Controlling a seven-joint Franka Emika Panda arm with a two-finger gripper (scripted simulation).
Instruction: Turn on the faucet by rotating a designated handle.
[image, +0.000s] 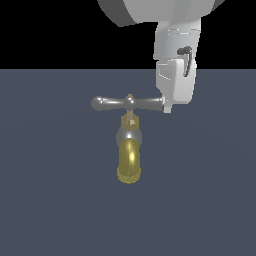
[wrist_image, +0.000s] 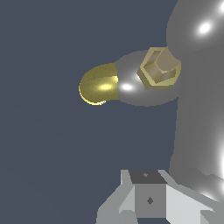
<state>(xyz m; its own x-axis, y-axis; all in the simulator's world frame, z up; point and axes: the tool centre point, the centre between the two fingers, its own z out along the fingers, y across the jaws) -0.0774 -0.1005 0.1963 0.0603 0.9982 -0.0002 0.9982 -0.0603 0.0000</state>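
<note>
The small faucet (image: 129, 145), with a grey-silver body, a brass hexagonal stem and a shiny gold down-curved spout ending in a ribbed tip, stands at the centre of the exterior view on a flat dark slate-blue tabletop (image: 50, 210). Across its top lies the handle (image: 127, 103), a slim glossy silver-grey crossbar with bulbous rounded ends and a small brass nub at its middle; it runs level from left of centre to right of centre in the frame.

The white, boxy end effector (image: 167, 107) comes down from the upper right of the exterior view, and its lower tip sits right at the right-hand end of the crossbar, seemingly touching it. Whether its jaws are parted or closed cannot be told from either view.

In the wrist view the gold spout (wrist_image: 98, 84) shows at the upper middle, joined to the grey body and the brass hexagonal stem (wrist_image: 159, 68), while the silver crossbar fills the right edge as a large blurred grey shape (wrist_image: 197, 100). A pale grey part of the end effector (wrist_image: 148, 199) shows at the bottom.
</note>
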